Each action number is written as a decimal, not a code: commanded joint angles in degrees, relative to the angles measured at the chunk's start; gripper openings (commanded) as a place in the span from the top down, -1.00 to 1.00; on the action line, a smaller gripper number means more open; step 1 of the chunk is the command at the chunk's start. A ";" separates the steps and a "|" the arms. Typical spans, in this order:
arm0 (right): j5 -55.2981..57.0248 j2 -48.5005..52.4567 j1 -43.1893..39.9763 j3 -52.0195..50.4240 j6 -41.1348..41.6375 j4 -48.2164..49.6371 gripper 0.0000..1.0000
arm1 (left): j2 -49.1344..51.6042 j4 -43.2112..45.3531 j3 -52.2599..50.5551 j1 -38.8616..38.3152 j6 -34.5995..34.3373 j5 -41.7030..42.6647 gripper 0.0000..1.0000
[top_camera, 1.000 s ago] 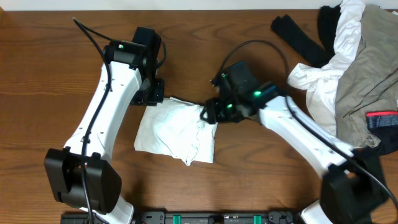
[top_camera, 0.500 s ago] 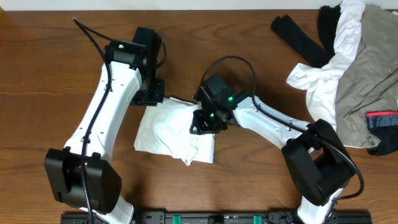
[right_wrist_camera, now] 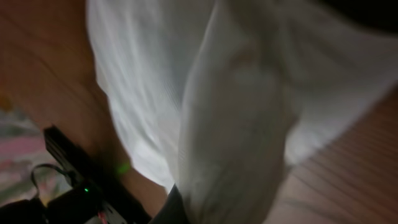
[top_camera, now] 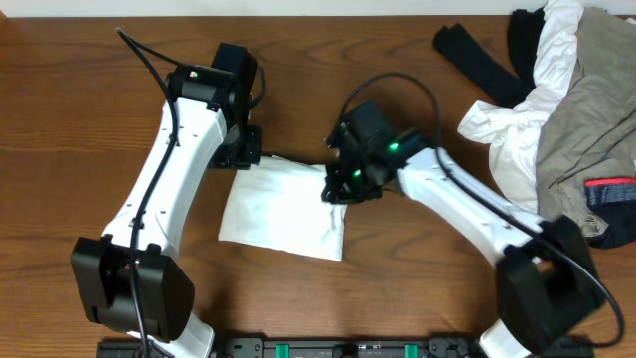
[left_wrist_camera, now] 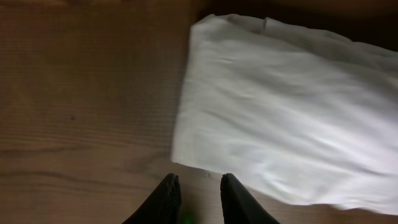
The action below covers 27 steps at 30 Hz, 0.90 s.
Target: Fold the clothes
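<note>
Pinching white shirt (top_camera: 278, 204), right fingers (top_camera: 336, 189)

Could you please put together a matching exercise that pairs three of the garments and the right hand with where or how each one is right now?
1. white shirt
2. black garment
3. grey-khaki garment
4. right hand

A. on top of the pile at the table's right edge
B. spread flat mid-table
C. on bare wood just left of the pile
D. shut on the shirt's edge

Pairs: 1-B, 2-C, 3-A, 4-D.
</note>
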 commanded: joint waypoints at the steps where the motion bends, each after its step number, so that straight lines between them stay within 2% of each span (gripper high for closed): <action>1: 5.29 -0.04 -1.20 0.35 -0.85 -2.34 0.97 | -0.83 -0.02 0.20 -0.02 -0.26 -0.63 0.49; 4: 8.04 1.57 -1.16 -0.87 -0.28 -2.89 0.98 | -0.83 -0.07 0.20 -0.02 -0.28 -0.63 0.49; 11: 9.75 6.01 -1.09 -1.42 -0.24 -5.73 0.80 | -0.83 -1.57 0.20 -0.02 -0.28 -0.63 0.49; 16: 19.21 6.19 -1.68 -1.42 2.73 -10.14 0.70 | -0.83 -1.97 0.20 -0.13 -0.28 -0.28 0.49; 20: 20.24 6.19 -3.04 -1.42 2.45 -10.75 0.67 | -0.83 -1.49 0.20 -0.13 -0.04 5.35 0.49; 27: 16.44 5.49 -3.43 -1.01 -3.74 -9.11 0.65 | -0.83 1.31 0.11 -0.83 2.16 14.82 0.49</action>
